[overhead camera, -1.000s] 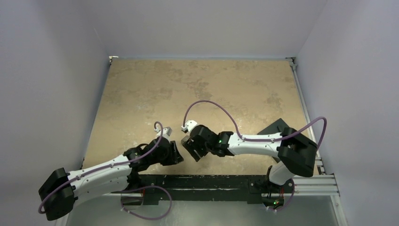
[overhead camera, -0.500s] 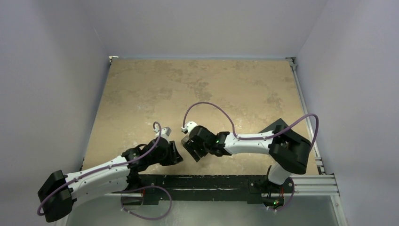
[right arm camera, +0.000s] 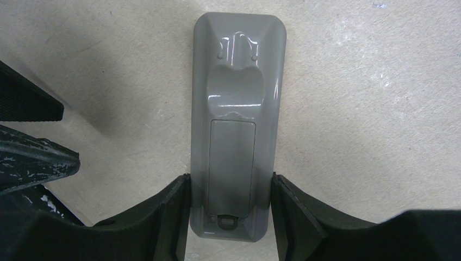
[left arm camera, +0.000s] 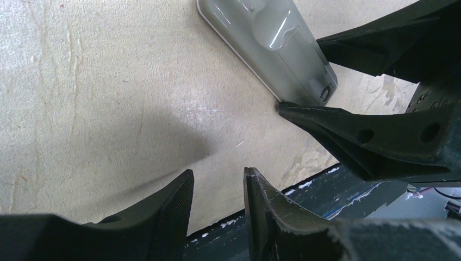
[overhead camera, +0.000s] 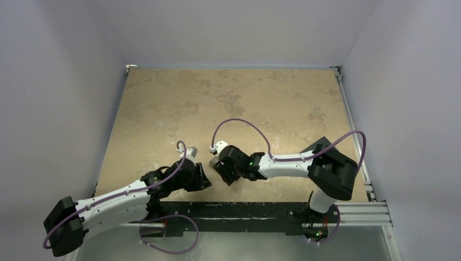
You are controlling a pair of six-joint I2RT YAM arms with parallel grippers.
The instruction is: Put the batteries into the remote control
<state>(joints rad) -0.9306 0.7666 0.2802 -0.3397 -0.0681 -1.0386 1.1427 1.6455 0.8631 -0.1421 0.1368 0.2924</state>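
The remote control (right arm camera: 232,98) lies underside up, cover (right arm camera: 232,163) on, its near end pinched in the right gripper (right arm camera: 229,182). Beside it the left gripper (left arm camera: 217,174) gapes slightly, empty. This seems a bracing step; next, the cover needs sliding off.

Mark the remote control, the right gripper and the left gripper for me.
remote control (right arm camera: 232,157): right wrist view, on the rectangular panel of its grey underside.
right gripper (right arm camera: 230,187): right wrist view, midway between its fingertips, which flank the remote control.
left gripper (left arm camera: 217,182): left wrist view, in the gap between its fingertips.
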